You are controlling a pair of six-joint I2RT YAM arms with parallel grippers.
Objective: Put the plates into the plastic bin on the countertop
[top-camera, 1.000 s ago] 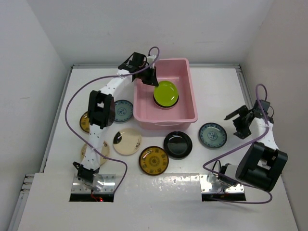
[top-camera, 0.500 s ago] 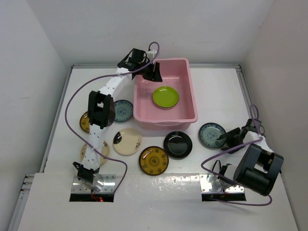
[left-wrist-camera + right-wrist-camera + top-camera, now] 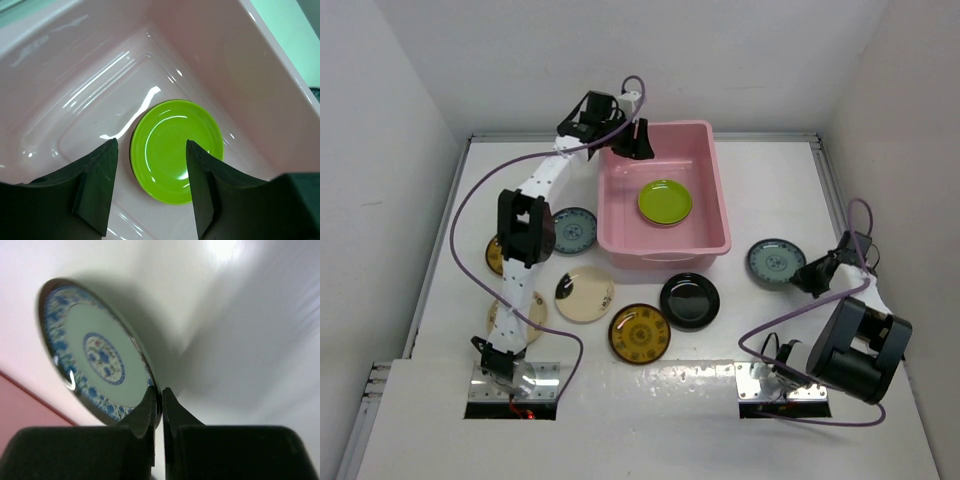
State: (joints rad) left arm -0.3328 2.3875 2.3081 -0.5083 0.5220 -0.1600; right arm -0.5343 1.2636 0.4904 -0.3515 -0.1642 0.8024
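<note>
A lime green plate [image 3: 665, 201] [image 3: 175, 150] lies flat on the floor of the pink plastic bin [image 3: 718, 190] [image 3: 260, 75]. My left gripper [image 3: 632, 140] [image 3: 150, 145] hovers open above the bin's far left corner, holding nothing. On the right, my right gripper [image 3: 810, 272] [image 3: 160, 390] is shut on the rim of a pale blue patterned plate [image 3: 775, 261] [image 3: 95, 360], which is tilted off the white countertop [image 3: 770, 180]. Other plates rest on the countertop in front of and left of the bin.
In front of the bin lie a black plate [image 3: 689, 300], an amber plate [image 3: 639, 333] and a cream plate [image 3: 584, 294]. A blue patterned plate [image 3: 575, 229] and two plates partly under the left arm [image 3: 498, 253] [image 3: 510, 315] lie left. White walls enclose the countertop.
My left gripper opened and let the green plate drop flat into the bin, then drew back. My right gripper came down, shut on the blue plate's rim and tipped it up.
</note>
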